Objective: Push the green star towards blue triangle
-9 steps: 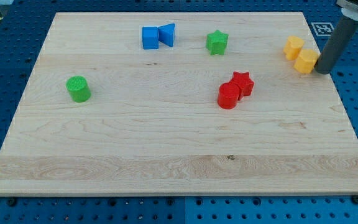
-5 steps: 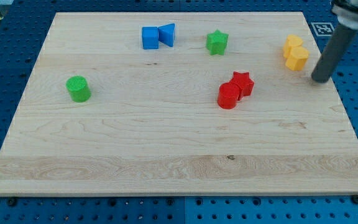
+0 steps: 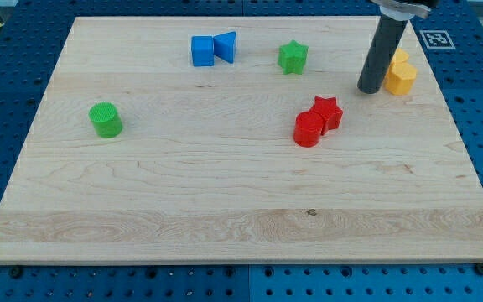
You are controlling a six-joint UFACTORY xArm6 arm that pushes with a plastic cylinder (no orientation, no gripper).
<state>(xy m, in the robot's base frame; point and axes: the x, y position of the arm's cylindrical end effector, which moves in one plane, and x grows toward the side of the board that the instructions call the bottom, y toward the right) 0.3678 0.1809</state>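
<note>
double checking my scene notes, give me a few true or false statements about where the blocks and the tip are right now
1. My tip touches the green star. False: it stands apart from it, toward the view's right, just left of the yellow blocks.
2. The blue triangle sits right beside the blue cube. True.
3. The green star lies to the view's right of the blue triangle. True.
4. The red star is alone at the view's bottom edge. False: it sits against the red cylinder, near the board's middle.
5. The green cylinder is on the view's left side of the board. True.
</note>
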